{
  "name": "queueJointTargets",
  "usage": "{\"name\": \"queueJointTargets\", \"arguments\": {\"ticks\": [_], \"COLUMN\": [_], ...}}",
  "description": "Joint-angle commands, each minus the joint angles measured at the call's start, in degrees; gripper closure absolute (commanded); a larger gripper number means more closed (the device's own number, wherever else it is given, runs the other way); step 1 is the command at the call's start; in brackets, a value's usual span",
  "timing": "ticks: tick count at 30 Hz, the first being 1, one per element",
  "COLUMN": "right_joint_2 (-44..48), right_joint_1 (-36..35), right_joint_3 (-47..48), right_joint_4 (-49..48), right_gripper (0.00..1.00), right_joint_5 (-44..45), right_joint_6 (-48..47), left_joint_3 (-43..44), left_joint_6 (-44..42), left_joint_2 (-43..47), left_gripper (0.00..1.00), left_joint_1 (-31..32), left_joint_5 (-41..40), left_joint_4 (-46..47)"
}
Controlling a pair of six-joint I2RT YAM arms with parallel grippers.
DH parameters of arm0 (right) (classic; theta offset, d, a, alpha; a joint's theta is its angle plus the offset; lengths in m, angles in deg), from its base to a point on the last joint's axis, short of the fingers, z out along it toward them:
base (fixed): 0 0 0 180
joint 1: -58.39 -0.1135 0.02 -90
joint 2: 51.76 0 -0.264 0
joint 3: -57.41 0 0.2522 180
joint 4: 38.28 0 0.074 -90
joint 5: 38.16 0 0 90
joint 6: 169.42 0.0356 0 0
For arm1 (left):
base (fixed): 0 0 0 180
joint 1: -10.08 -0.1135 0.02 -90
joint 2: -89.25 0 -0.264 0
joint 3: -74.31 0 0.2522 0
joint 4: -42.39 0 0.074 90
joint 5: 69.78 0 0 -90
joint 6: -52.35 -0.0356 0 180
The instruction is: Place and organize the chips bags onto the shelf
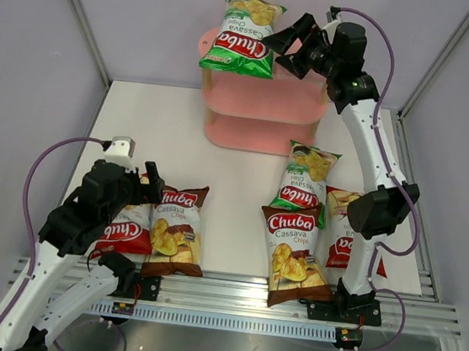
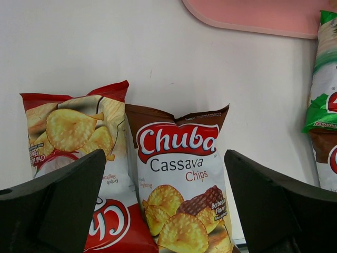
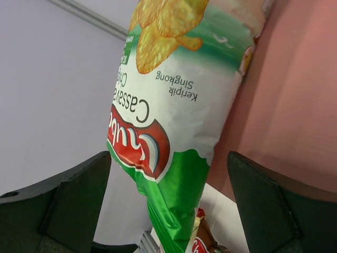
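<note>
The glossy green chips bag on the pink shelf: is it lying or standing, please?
Lying: the glossy green chips bag shows its face upward on top of the pink shelf.

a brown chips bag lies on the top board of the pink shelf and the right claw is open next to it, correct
Not quite. The bag on the top board of the pink shelf is green, not brown, as the top external view shows. The right claw is indeed open next to it.
</note>
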Motion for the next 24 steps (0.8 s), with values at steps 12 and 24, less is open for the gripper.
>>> {"name": "queueJointTargets", "arguments": {"ticks": [12,24], "right_joint_2": [26.2,68.4], "right_joint_1": [4.2,4.2], "right_joint_3": [-10.2,-54.3], "right_joint_4": [19.8,17.8], "right_gripper": [0.00,0.01], "right_joint_5": [22.7,16.7], "right_joint_6": [-23.7,-24.8], "left_joint_3": [-1.8,0.5], "left_joint_6": [11.8,23.9], "left_joint_2": [-8.5,-40.4], "left_gripper": [0.01,0.01], "left_joint_1": [0.0,12.4], "left_joint_5": [22.7,31.5], "left_joint_4": [17.3,52.3]}}
